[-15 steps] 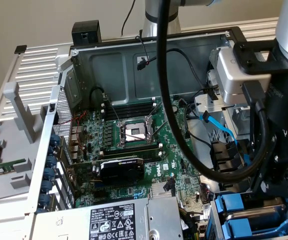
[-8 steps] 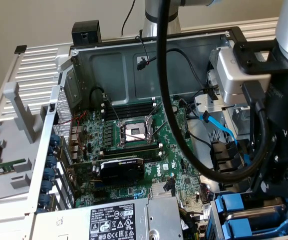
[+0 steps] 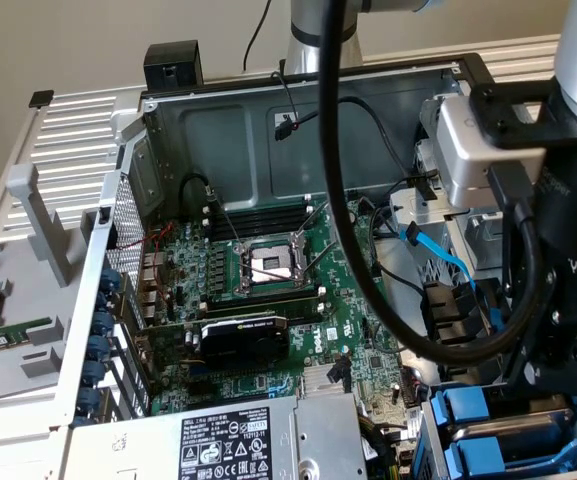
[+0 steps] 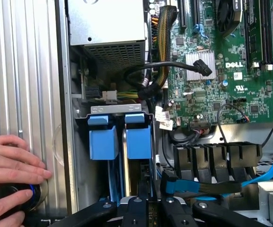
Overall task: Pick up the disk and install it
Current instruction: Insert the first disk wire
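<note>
The disk (image 4: 138,139) stands on edge in the drive bay at the case's corner, its bright blue carrier end facing the motherboard. A dark slab runs back from it to my gripper (image 4: 145,205), whose fingers sit close together on that narrow edge. In the exterior view my gripper (image 3: 553,385) hangs low at the right, just over the blue carriers (image 3: 465,408). A second blue carrier (image 4: 103,142) sits in the slot beside the disk.
A person's hand (image 4: 8,156) rests on a black round knob (image 4: 11,198) outside the case wall. The grey power supply (image 3: 238,440) lies beside the bay. A blue data cable (image 3: 448,262) and black cables hang near the bay. The motherboard (image 3: 268,265) fills the case floor.
</note>
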